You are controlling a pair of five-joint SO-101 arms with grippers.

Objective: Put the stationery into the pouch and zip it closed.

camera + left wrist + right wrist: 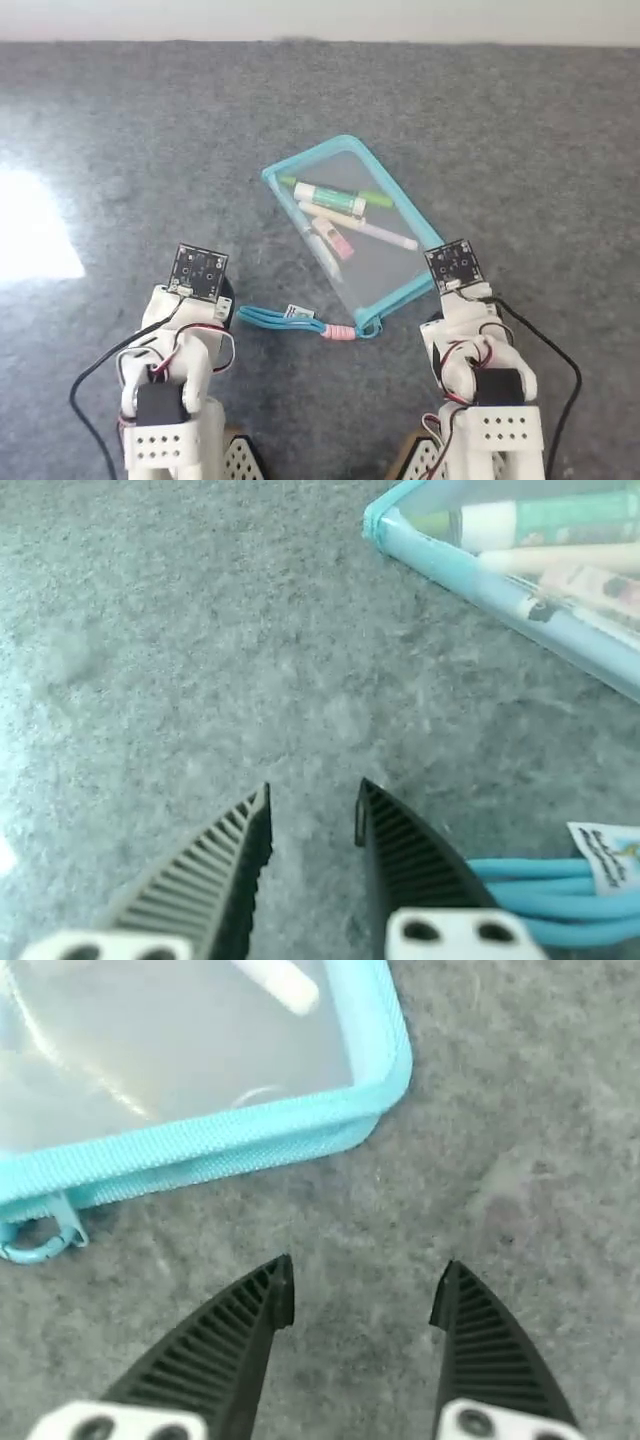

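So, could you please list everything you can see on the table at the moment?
pouch: one, clear with a turquoise edge, lying flat in the middle of the table between the two arms
stationery: about four pieces, green and white, pink and pale, inside the pouch
cord: one, blue, looped on the table from the pouch's near corner
tag: one, white, on the cord
bead: one, pink, on the cord by the pouch's corner
table: one, mottled grey
left hand: one, black fingers, open, over bare table beside the cord
right hand: one, black fingers, open, over bare table beside the pouch's edge
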